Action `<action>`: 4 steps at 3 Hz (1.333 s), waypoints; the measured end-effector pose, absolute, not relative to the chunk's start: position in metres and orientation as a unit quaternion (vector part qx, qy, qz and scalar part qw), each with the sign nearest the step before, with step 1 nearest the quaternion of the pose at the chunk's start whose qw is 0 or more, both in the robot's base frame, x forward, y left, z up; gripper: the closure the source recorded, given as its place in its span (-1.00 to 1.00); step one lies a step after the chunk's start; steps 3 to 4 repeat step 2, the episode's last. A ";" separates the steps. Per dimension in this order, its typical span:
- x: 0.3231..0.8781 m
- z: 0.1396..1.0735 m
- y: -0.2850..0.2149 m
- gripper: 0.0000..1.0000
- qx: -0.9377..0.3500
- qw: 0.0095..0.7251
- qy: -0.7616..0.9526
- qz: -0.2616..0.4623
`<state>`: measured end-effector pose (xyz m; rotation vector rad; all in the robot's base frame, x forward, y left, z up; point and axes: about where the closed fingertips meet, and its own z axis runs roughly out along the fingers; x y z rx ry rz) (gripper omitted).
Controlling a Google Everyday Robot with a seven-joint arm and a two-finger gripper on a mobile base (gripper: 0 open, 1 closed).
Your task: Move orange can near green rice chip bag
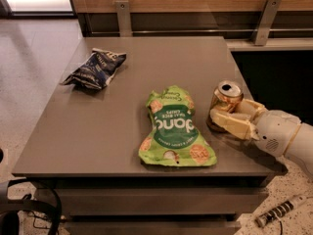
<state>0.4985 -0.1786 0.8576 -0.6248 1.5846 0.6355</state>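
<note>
A: Where do we see the orange can?

B: We see it upright just to the right of the green rice chip bag. It is a slim metal cylinder with a shiny tan side and a round silver top.

A: And the gripper?

B: It reaches in from the right of that bag. Its smooth cream fingers are open around the lower part of the can, one on each side.

A: How does the bag lie?

B: We see it flat and crinkled on the matte grey table, glossy and narrower at the middle. A crumpled dark blue snack bag lies well apart, up and to the left of it.
</note>
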 end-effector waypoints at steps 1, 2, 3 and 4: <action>0.499 0.858 -0.177 -0.82 -0.273 0.614 0.687 0.277; 0.499 0.858 -0.175 -1.00 -0.274 0.614 0.687 0.277; 0.499 0.858 -0.175 -1.00 -0.274 0.614 0.687 0.277; 0.499 0.858 -0.175 -1.00 -0.274 0.614 0.687 0.277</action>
